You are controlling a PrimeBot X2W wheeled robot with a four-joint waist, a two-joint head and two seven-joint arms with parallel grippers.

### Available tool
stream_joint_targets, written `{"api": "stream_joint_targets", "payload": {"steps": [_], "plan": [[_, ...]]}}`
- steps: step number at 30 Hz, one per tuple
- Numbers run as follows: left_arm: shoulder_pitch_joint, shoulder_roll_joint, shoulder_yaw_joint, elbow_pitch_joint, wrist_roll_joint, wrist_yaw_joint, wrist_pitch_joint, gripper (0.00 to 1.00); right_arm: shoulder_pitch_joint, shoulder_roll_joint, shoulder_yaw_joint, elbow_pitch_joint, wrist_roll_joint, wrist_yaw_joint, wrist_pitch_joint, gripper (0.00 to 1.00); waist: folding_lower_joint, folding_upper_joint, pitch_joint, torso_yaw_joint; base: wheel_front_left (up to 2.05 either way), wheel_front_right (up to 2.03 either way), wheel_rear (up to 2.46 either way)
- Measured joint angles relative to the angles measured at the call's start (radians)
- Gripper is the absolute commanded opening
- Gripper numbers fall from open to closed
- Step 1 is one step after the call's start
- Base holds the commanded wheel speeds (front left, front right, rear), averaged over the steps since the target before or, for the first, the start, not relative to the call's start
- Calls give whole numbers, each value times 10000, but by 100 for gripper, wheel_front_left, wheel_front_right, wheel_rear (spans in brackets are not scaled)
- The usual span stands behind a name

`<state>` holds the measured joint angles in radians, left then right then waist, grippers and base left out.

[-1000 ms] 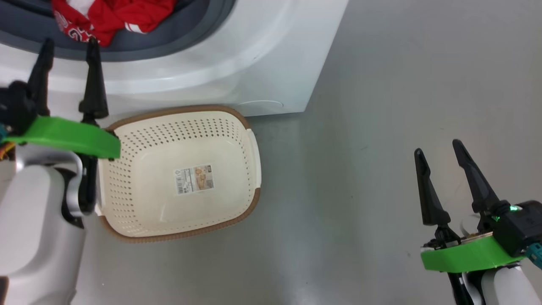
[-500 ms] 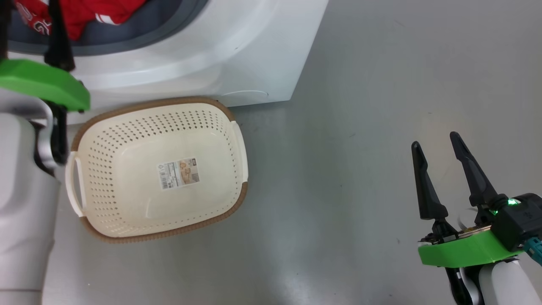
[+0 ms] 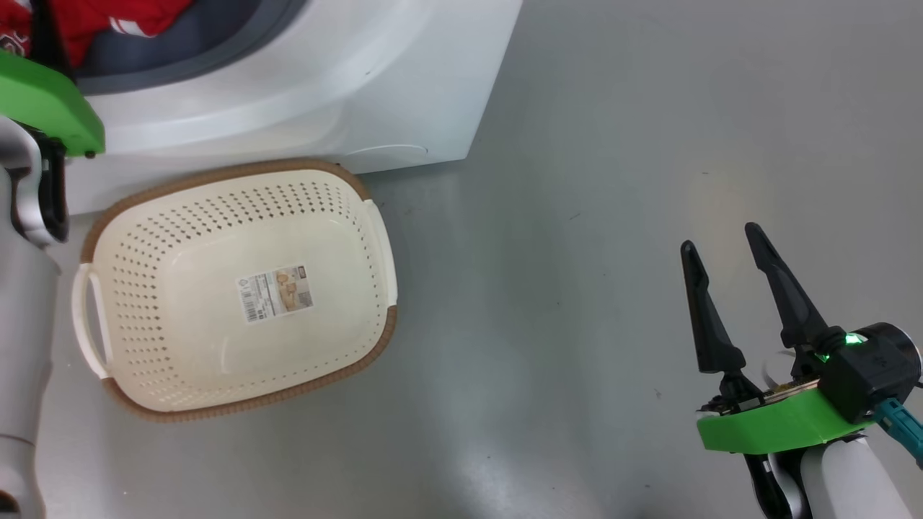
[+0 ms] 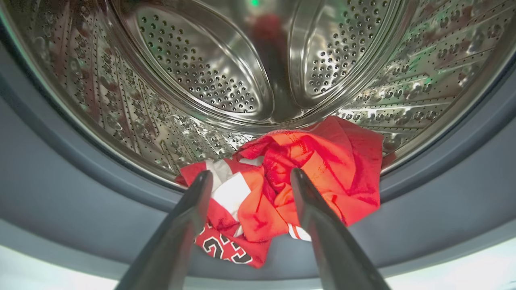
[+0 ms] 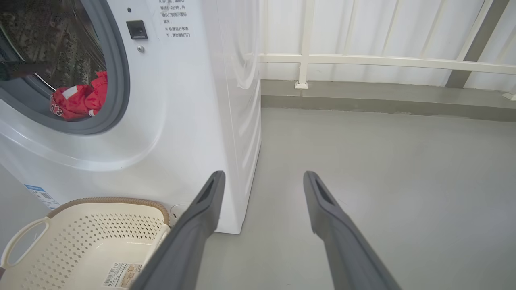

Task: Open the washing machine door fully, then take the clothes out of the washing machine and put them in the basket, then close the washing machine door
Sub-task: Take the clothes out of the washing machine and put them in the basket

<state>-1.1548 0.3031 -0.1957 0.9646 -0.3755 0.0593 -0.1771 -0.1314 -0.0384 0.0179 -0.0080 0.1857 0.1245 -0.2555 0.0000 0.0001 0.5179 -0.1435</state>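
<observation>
Head view, nearest first, says the one: what sits closest to the robot?

The other: The right gripper, at about four o'clock in that picture. Its two dark fingers are spread apart with nothing between them. It hangs over the bare grey floor, well apart from everything else.

The one: And the left gripper?

The other: The left wrist view tells it best. The left gripper is spread wide too and holds nothing. Its fingers reach into the mouth of the washing machine and point at the clothes. Whether the tips touch the fabric cannot be told.

The one: Where is the basket?

The other: The basket stands on the floor at nine o'clock in the head view, just in front of the machine's base. Its brown far rim is very near the white front. A paper label lies on its bottom.

The one: So the clothes are not in it?

The other: No. They lie as a red heap at six o'clock of the opening, on the front lip of the drum. They spill onto the grey rubber ring, and the lowest fold bears black numerals edged in white.

The one: And farther off?

The other: In the right wrist view, past the machine's side, a white railing runs from twelve to two o'clock.
</observation>
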Motion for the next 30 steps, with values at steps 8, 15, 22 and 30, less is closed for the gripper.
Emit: {"api": "stream_joint_targets", "payload": {"steps": [8, 15, 22, 30], "plan": [[-752, 290, -443, 1346, 531, 38, 12, 100, -23, 0, 276, 69, 79, 0, 0, 100, 0, 0, 160, -350, 0, 0, 0], [-1291, 727, -777, 2213, 848, 209, 109, 100, -215, 0, 405, 140, 364, 0, 0, 100, 0, 0, 376, -664, 0, 0, 0], [-1665, 1083, -995, 2771, 1122, 385, 263, 100, -218, 2, 562, 201, 581, 0, 0, 100, 0, 0, 623, -951, 0, 0, 0], [-1792, 1478, -1039, 3103, 1103, 514, 627, 100, -331, 4, 637, 230, 830, 0, 0, 100, 0, 0, 818, -1250, 0, 0, 0]]}}
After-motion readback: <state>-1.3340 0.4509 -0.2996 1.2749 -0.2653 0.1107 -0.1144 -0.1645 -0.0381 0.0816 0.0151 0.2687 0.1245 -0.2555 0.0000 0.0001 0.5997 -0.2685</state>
